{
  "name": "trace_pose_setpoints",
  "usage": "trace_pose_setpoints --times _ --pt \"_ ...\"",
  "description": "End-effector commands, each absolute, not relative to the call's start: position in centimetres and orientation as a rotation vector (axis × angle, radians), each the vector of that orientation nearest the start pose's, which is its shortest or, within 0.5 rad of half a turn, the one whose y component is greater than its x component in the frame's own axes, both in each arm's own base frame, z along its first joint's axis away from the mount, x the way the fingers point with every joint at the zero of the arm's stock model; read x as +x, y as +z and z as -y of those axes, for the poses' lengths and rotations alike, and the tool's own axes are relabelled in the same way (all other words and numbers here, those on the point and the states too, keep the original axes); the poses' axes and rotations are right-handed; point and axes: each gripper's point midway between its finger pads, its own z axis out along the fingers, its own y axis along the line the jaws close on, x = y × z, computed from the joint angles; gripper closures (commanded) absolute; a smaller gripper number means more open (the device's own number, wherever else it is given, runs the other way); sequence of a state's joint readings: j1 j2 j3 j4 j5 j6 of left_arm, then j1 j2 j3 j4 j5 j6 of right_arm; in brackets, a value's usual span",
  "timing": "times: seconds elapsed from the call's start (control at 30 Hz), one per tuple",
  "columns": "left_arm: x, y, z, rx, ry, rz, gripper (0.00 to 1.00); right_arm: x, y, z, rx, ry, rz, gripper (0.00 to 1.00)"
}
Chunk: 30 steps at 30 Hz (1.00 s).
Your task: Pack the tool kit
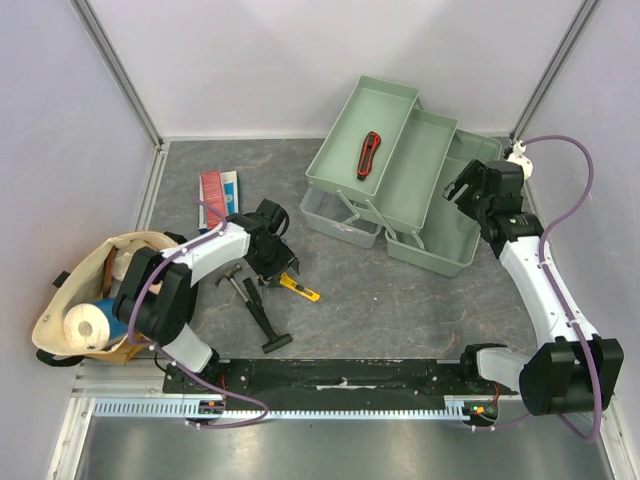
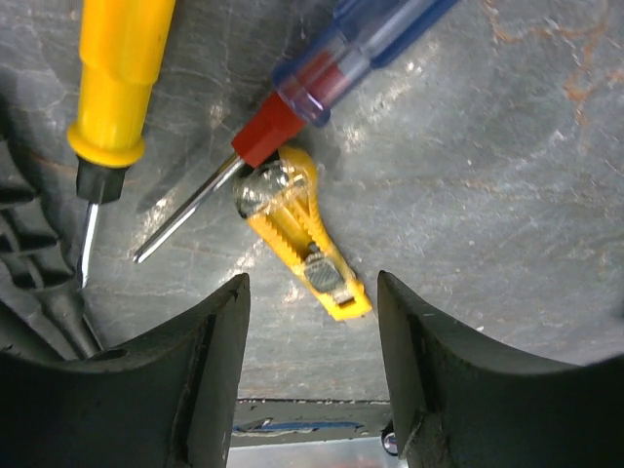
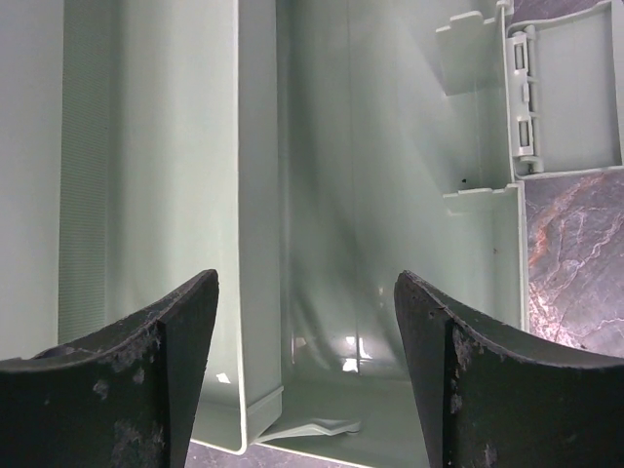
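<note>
The pale-green toolbox point(image 1: 440, 215) stands open at the back right with its trays folded out. A red-black cutter point(image 1: 368, 154) lies in the far tray. The clear bin point(image 1: 335, 215) lies by its left side. My left gripper point(image 1: 277, 262) is open and empty, low over the yellow knife point(image 1: 300, 289). In the left wrist view my gripper point(image 2: 312, 327) has the knife point(image 2: 307, 249) just ahead of it, beside a red-blue screwdriver point(image 2: 322, 83) and a yellow-handled screwdriver point(image 2: 122, 78). The black hammer point(image 1: 262, 318) lies nearby. My right gripper point(image 1: 458, 192) hangs open and empty point(image 3: 307, 322) over the box's deep compartment point(image 3: 390, 195).
A tan cloth bag point(image 1: 60, 300) with a paper roll point(image 1: 88, 327) sits at the near left. A flat red-and-blue packet point(image 1: 218, 190) lies behind the left gripper. White walls close the back and sides. A metal rail point(image 1: 330, 405) runs along the near edge.
</note>
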<state>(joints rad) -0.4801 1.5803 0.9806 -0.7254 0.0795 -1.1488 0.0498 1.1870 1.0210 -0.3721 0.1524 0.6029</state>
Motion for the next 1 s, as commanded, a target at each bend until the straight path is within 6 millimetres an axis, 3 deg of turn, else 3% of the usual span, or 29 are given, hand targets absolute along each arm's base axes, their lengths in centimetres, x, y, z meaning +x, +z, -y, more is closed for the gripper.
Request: trace_pose_setpoints --times 0.0,0.13,0.3,0.5,0.77,0.97 --pt "25.5 3.2 19.1 -1.046 -0.331 -2.816 0.39 37.0 22.2 -1.1 0.677 0.215 -1.981 0.2" --pt "25.1 1.8 18.9 -1.024 -0.275 -2.846 0.39 36.9 22.1 -1.0 0.677 0.209 -1.984 0.2" --pt "25.6 0.9 19.0 -0.976 -0.252 -2.847 0.47 36.8 22.0 -0.8 0.678 0.199 -1.984 0.2" --pt "25.7 0.1 19.2 -0.909 -0.25 -2.876 0.71 36.8 22.0 -0.3 0.683 0.187 -1.978 0.19" --pt "28.1 2.8 19.4 -0.799 -0.291 -2.783 0.98 36.9 22.3 -0.1 0.677 0.174 -1.974 0.19" --pt "29.5 6.2 18.7 -0.726 -0.303 -2.66 0.98 36.9 22.4 0.1 0.683 0.168 -1.971 0.19"
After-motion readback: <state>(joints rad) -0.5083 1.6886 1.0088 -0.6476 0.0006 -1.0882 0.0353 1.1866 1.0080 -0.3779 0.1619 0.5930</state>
